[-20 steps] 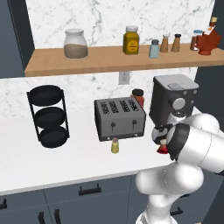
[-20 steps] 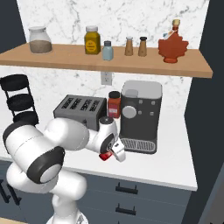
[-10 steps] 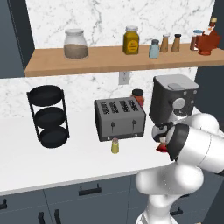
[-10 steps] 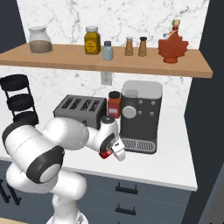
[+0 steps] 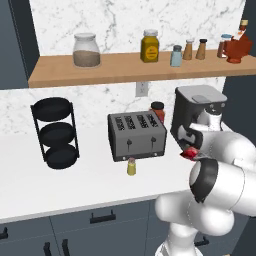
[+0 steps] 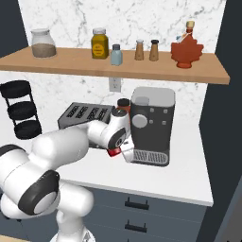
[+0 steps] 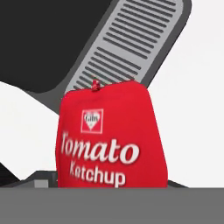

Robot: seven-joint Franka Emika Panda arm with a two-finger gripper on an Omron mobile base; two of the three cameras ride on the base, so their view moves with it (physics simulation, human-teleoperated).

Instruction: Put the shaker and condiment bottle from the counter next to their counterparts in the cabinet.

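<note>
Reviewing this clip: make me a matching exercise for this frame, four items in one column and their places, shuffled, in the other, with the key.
Items:
1. ketchup bottle
2. yellow-green shaker
3. maple-leaf bottle
4. black three-tier rack

Places:
A. right end of the wooden shelf
B. on the counter just in front of the toaster
C. at the gripper, by the coffee machine
D. on the counter left of the toaster

Pairs: 1-C, 2-B, 3-A, 4-D

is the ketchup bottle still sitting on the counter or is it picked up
Picked up: the condiment bottle sits in the pincer, above the counter, beside the coffee machine.
</note>
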